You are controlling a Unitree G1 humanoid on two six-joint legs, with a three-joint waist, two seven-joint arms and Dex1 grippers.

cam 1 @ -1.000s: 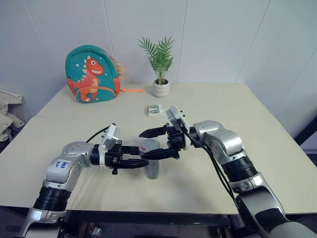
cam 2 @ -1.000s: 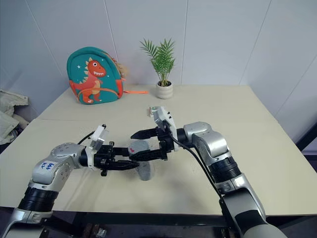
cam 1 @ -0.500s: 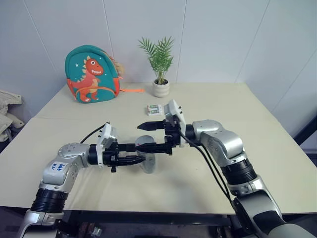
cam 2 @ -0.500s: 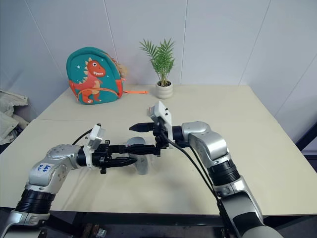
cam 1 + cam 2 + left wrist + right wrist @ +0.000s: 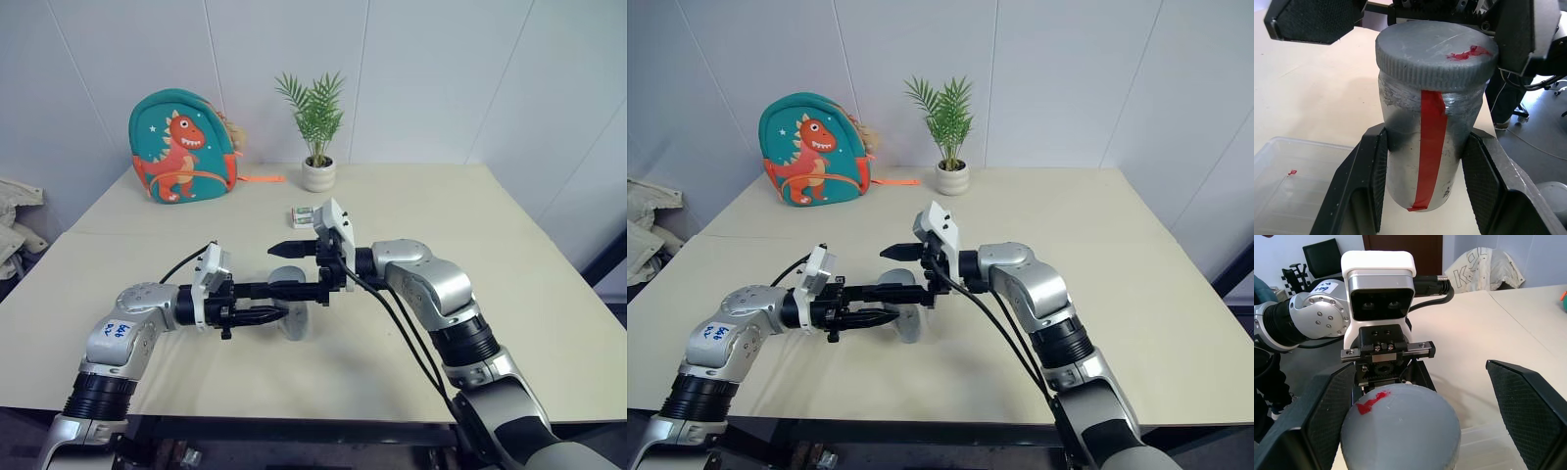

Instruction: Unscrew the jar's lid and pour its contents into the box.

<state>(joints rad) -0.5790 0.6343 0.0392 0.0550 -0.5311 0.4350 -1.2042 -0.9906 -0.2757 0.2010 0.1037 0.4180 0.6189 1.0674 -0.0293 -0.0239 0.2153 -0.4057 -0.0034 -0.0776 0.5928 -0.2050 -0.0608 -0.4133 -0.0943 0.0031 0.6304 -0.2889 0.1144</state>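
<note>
Beige table [image 5: 549, 294] — left gripper [image 5: 1425, 161] clamps jar [image 5: 1431, 161]; right gripper [image 5: 1415, 416] spread around lid [image 5: 1400, 428].

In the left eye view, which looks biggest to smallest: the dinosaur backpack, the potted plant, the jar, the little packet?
1. Dinosaur backpack.
2. Potted plant.
3. Jar, though tools partly hide it and it sits nearer the camera.
4. Little packet.

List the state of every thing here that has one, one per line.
Jar: held off the table, lid end toward the right gripper.
Lid: still on the jar.
Left gripper: shut on the jar's body.
Right gripper: open, fingers either side of the lid.
Box: open, below the jar.
</note>
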